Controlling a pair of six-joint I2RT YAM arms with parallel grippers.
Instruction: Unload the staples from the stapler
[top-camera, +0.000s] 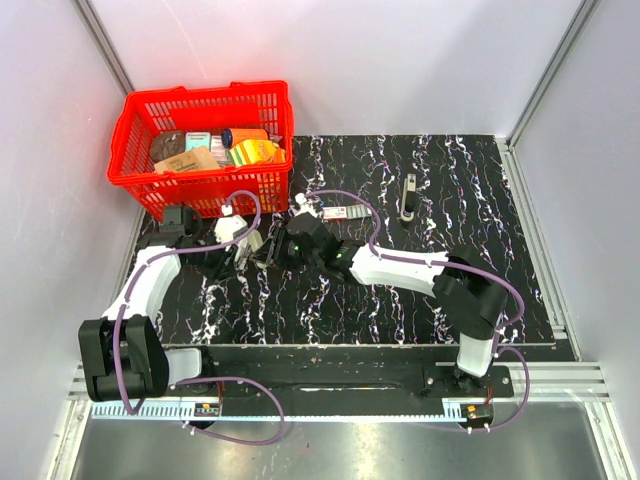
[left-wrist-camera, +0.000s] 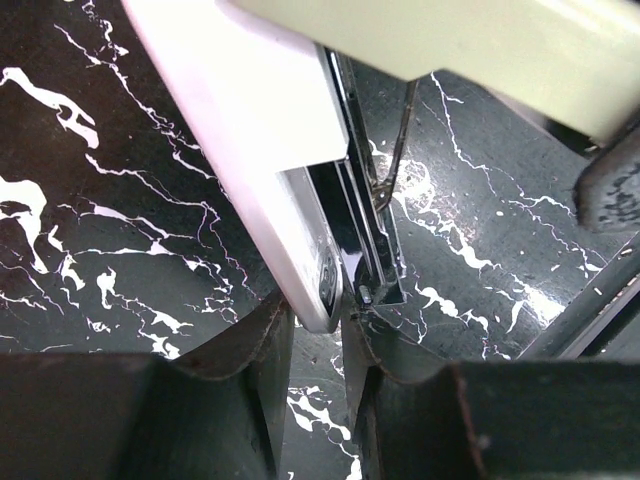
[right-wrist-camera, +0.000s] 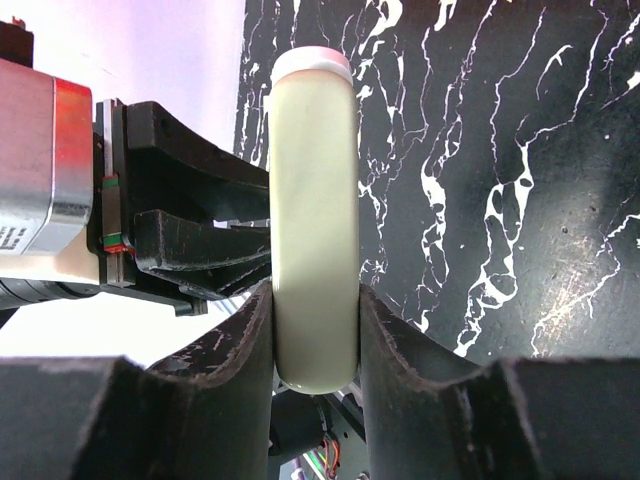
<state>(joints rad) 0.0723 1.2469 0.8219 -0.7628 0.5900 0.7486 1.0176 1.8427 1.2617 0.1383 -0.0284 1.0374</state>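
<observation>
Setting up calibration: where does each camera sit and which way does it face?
Top external: above and behind the arms, facing down on mat and red basket; both arms show.
Left wrist: on left arm, facing past left gripper to the opened stapler.
Right wrist: on right arm, facing past right gripper, clamped on the stapler's cream top.
Shared: both wrist views show the stapler.

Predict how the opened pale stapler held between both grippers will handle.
Probably stiff: the stapler shows a hard moulded shell. Its smooth, rounded sides could slip in the right gripper. Opened at its hinge, the halves may swing.
</observation>
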